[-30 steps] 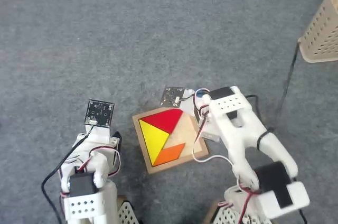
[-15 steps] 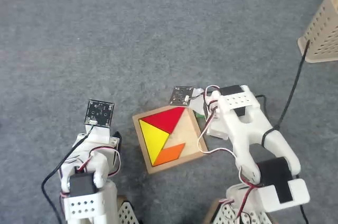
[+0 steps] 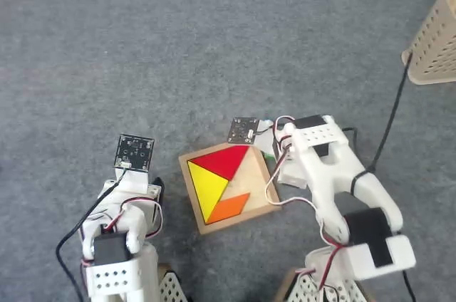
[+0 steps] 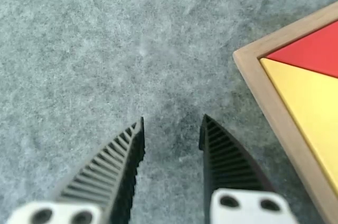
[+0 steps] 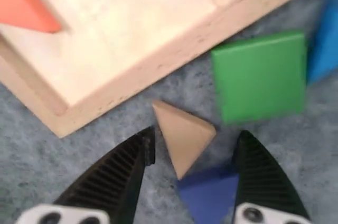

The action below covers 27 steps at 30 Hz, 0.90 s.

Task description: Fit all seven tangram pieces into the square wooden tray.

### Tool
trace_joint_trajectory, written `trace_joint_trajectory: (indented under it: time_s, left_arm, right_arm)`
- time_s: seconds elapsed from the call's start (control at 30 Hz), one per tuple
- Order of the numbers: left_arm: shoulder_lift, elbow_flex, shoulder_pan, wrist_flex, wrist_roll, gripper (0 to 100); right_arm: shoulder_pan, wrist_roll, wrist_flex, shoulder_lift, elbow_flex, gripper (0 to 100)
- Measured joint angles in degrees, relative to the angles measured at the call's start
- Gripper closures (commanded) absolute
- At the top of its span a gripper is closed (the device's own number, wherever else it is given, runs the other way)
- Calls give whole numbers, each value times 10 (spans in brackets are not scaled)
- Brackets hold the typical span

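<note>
- Three pieces lie in the tray [image 3: 251,174]: a red one [image 3: 222,160], a yellow one [image 3: 207,186] and an orange one [image 3: 229,209]. The rest of the tray is bare wood.
- Four pieces are left. They lie on the bench [image 3: 142,67] just beside the tray: a green square [image 5: 260,76], a tan triangle [image 5: 182,134], a dark blue triangle [image 5: 208,192] and a light blue piece [image 5: 322,49].
- The right hand [image 5: 196,139] is wide open with the tan triangle between its fingers. It grips nothing yet.
- The left hand [image 4: 173,121] is partly open and empty, over the bench near a tray corner.
- The light blue piece is cut off, so I cannot tell its shape.
- From above, the right arm covers most of the loose pieces.
</note>
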<state>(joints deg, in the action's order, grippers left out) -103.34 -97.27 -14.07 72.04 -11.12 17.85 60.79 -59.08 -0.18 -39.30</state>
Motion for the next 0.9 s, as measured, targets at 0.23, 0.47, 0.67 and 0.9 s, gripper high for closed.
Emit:
trace_joint_trajectory:
  time_s: [0.23, 0.47, 0.67, 0.9]
  left_arm:
    - [0, 0, 0, 0, 0, 832]
    - [0, 0, 0, 0, 0, 832]
    - [0, 0, 0, 0, 0, 832]
    - [0, 0, 0, 0, 0, 832]
  right_arm:
    - [5, 0, 9, 13, 1, 796]
    - [5, -3, 18, 15, 11, 861]
    - [5, -41, 18, 16, 18, 863]
    - [6, -50, -16, -24, 18, 903]
